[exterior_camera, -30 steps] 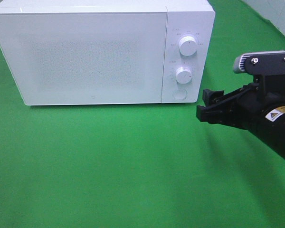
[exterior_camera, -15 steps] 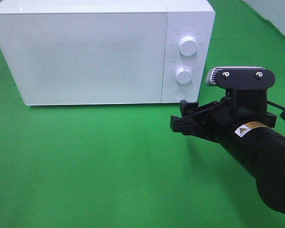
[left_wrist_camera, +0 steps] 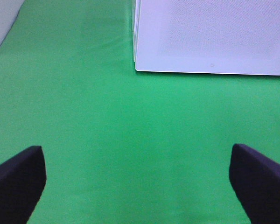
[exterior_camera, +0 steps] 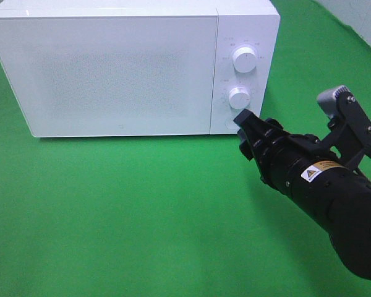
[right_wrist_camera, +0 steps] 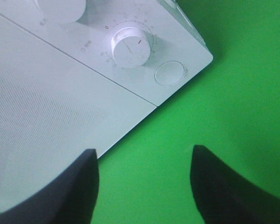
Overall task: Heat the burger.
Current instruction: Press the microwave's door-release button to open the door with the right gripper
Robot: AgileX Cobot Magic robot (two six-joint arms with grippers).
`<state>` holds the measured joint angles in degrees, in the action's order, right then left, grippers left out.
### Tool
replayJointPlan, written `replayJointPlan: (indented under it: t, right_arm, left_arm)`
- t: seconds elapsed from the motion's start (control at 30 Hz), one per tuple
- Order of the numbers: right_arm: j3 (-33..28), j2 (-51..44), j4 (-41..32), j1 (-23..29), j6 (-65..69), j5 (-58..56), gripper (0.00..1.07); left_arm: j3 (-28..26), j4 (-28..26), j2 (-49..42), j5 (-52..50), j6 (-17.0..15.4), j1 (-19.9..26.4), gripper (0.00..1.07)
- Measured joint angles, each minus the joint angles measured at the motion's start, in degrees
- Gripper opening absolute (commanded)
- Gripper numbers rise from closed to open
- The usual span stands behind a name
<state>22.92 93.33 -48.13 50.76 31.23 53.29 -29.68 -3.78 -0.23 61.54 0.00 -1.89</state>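
Burger shows in none of our three views: the microwave (exterior_camera: pixel 123 74) stands at the far left of the green counter (exterior_camera: pixel 111 216) with its door (exterior_camera: pixel 111 68) shut. The frosted window gives nothing away, so we cannot tell whether the burger sits inside or somewhere out of frame. What has changed is on the right. Within the last second the right arm (exterior_camera: pixel 321 185) has swung in from the right edge and rolled its wrist over. It has brought its jaws to the oven's near right corner, where their tip is still short of the round button (right_wrist_camera: pixel 169 73) below the lower dial (exterior_camera: pixel 238 98). Those jaws have narrowed but stand partly open with nothing between them. The left jaws are spread wide over the counter near the oven's left corner, their fingers (left_wrist_camera: pixel 16 179) empty. We judge the right arm is lining up to press that button, most likely the door release, so the task looks to be at its opening step.
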Motion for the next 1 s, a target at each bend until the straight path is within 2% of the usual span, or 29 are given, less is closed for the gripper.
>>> replayJointPlan:
  t: [0.03, 0.1, 0.13, 0.17, 0.2, 0.23, 0.4, 0.63, 0.8, 1.0]
  right_arm:
    - [0.0, 0.0, 0.0, 0.0, 0.0, 0.0, 0.47]
    - [0.0, 0.0, 0.1, 0.0, 7.3, 0.0, 0.39]
    - [0.0, 0.0, 0.1, 0.0, 7.3, 0.0, 0.39]
    - [0.0, 0.0, 0.3, 0.0, 12.0, 0.0, 0.32]
    - [0.0, 0.0, 0.3, 0.0, 12.0, 0.0, 0.32]
    - [0.0, 0.0, 0.4, 0.0, 15.8, 0.0, 0.27]
    - [0.0, 0.0, 0.5, 0.0, 24.0, 0.0, 0.18]
    - [0.0, 0.0, 0.6, 0.0, 28.2, 0.0, 0.12]
    - [0.0, 0.0, 0.6, 0.0, 30.1, 0.0, 0.00]
    - [0.0, 0.0, 0.6, 0.0, 30.1, 0.0, 0.00]
  left_arm:
    - [0.0, 0.0, 0.0, 0.0, 0.0, 0.0, 1.00]
    - [0.0, 0.0, 0.0, 0.0, 0.0, 0.0, 1.00]
    - [0.0, 0.0, 0.0, 0.0, 0.0, 0.0, 1.00]
    - [0.0, 0.0, 0.0, 0.0, 0.0, 0.0, 1.00]
    - [0.0, 0.0, 0.0, 0.0, 0.0, 0.0, 1.00]
    - [0.0, 0.0, 0.0, 0.0, 0.0, 0.0, 1.00]
    - [0.0, 0.0, 0.0, 0.0, 0.0, 0.0, 1.00]
    - [0.0, 0.0, 0.0, 0.0, 0.0, 0.0, 1.00]
    - [0.0, 0.0, 0.0, 0.0, 0.0, 0.0, 1.00]
    - [0.0, 0.0, 0.0, 0.0, 0.0, 0.0, 1.00]
